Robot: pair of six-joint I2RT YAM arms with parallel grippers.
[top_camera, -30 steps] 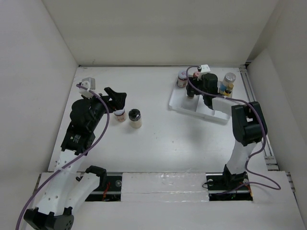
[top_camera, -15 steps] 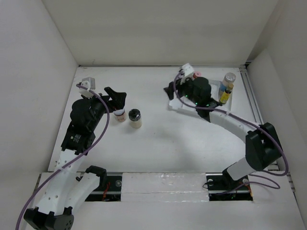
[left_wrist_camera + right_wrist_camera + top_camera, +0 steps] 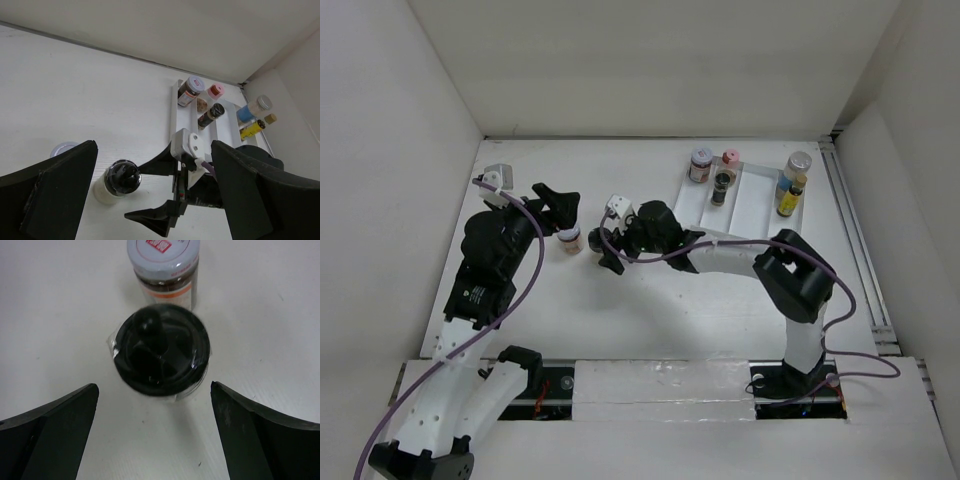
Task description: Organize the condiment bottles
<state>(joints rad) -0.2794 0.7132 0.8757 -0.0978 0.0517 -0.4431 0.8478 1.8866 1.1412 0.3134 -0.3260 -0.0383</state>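
Right wrist: spread right pincer (image 3: 154,386) faces a round, glossy black-capped jar (image 3: 159,347); left pincer (image 3: 154,150) spread.

Right arm low and far leftward, right claw (image 3: 608,252) spread wide; left claw (image 3: 561,205) likewise spread.

Black-capped jar (image 3: 159,349) has glossy plastic lid (table (image 3: 60,315) matt white).

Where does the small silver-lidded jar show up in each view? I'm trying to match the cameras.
Top external: the silver-lidded jar stands left of centre on the table.
Left wrist: lower left, only its lid showing.
Right wrist: top centre.
Shared landmark: the open right gripper, to the jar's right from above.
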